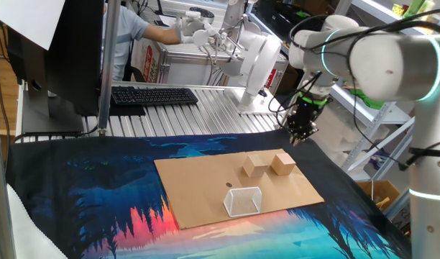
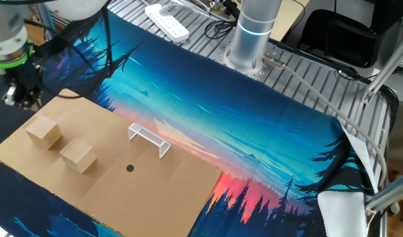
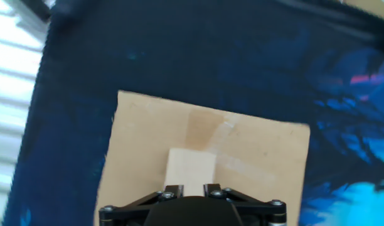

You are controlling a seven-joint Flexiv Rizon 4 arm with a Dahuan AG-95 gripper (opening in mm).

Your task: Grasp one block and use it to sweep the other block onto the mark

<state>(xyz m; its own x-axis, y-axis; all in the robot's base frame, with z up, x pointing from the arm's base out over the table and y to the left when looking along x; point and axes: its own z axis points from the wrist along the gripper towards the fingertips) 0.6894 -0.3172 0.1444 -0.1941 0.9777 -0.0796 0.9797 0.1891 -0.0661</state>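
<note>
Nowhere any legible writing; claw point(image 1: 301, 139) hovers above blocks, grip empty.

We see a brown cardboard sheet point(image 1: 205, 194) lying on a printed cloth point(image 1: 83, 194) over the table. A white toy goal stands on the cardboard. A black keyboard point(image 1: 154, 95) sits beyond the cloth.

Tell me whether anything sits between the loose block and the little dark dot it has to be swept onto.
Nothing visible does. Bare cardboard lies between the nearer block and the mark. The white toy goal stands off to one side of that path, and the other block sits behind, below the hand.
</note>
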